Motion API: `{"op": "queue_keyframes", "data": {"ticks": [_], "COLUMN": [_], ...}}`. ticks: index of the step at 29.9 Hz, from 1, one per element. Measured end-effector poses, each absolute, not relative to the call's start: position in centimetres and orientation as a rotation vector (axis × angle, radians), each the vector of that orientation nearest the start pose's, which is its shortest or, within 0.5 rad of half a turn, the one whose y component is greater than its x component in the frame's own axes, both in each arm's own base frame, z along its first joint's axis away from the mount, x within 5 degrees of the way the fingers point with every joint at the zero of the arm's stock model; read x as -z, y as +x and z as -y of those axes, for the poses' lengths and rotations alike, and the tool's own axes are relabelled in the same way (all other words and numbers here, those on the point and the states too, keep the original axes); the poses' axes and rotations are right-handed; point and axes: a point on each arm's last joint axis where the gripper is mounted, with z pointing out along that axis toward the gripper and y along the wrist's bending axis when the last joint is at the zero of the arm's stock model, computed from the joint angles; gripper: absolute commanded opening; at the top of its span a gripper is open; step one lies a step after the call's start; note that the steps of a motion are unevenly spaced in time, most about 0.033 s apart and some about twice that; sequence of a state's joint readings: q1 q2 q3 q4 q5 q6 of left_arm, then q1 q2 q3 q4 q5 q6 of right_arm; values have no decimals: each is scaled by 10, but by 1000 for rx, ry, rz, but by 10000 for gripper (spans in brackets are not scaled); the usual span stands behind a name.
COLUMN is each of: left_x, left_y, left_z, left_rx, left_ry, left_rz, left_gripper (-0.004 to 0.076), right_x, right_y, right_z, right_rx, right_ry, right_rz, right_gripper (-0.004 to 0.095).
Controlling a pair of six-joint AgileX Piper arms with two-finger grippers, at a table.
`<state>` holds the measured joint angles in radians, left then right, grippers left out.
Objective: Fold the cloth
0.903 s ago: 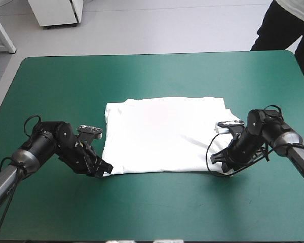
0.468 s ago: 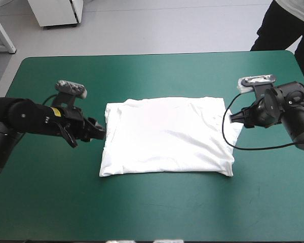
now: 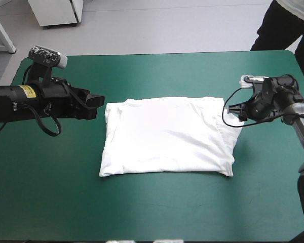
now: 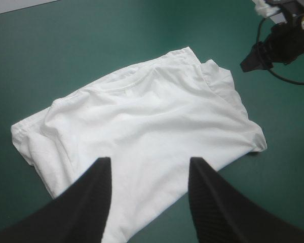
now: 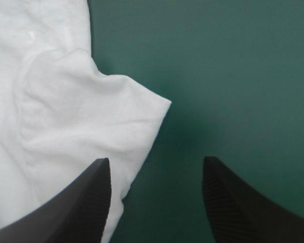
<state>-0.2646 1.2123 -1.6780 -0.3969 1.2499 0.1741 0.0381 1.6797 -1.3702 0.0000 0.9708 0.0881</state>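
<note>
1. Jaws first. My left gripper (image 4: pixel 149 162) has its jaws set wide apart and holds nothing. Seen from its wrist, they frame the nearest edge of the T-shirt (image 4: pixel 142 111), and I judge they ride above the fabric rather than on it.
2. My right gripper (image 5: pixel 156 161) is just as wide and just as empty. One jaw hangs over white fabric, the other over the bare teal-green cover (image 5: pixel 233 76). The corner of a sleeve (image 5: pixel 116 101) pokes out just ahead of the gap between them.
3. Farther out, the T-shirt lies flat in the middle of the counter (image 3: pixel 157 202) as a rough rectangle. Its collar is toward the far edge, and that one sleeve sticks out on the right side.
4. From the high view, the two grippers sit at the far corners of the shirt, one beside each short side. Neither looks to be touching it.
5. The step in hand, as I read it: the shirt looks folded once across its length, and both arms are free and lining up for the next fold.
6. The next move, in my judgement, is to tuck that stray sleeve in. I'd lower the right jaws onto the sleeve corner and pinch only that layer. Then I'd carry it inward over the body, keeping the rest of the bundle where it lies.
</note>
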Motion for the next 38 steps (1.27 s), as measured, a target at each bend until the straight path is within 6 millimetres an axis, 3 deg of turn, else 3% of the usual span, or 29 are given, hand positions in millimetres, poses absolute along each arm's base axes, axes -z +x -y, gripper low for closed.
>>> {"op": "queue_keyframes", "data": {"ticks": [6,13,17,21,24,25,34,38], "left_x": [-495,-495,-496,-496,-496,-496,-495,-495], "left_y": [195,195,195,195,195,195,195,195], "left_z": [88,88,88,88,88,88,88,88], "left_rx": [549,550,552,552,552,552,546,545], "left_ry": [544,545,546,546,546,546,548,547], "left_rz": [-2190,-2190,-2189,-2189,-2189,-2189,-2189,-2190], "left_gripper": [353,353,353,353,353,353,353,353], "right_x": [-239,-216,-211,-206,-205,-205,-218,-247], "right_y": [374,396,401,403,403,403,401,393], "right_z": [-15,-17,-17,-18,-19,-20,-23,-35], "right_rx": [-40,-45,-43,-54,-75,-87,-153,-241], "right_ry": [66,49,35,22,3,-2,7,-45], "right_rz": [-2840,-2872,-2898,-2938,-2950,-2950,-2943,-2915], "right_gripper": [519,505,413,211,10,-14,-13,-13]}}
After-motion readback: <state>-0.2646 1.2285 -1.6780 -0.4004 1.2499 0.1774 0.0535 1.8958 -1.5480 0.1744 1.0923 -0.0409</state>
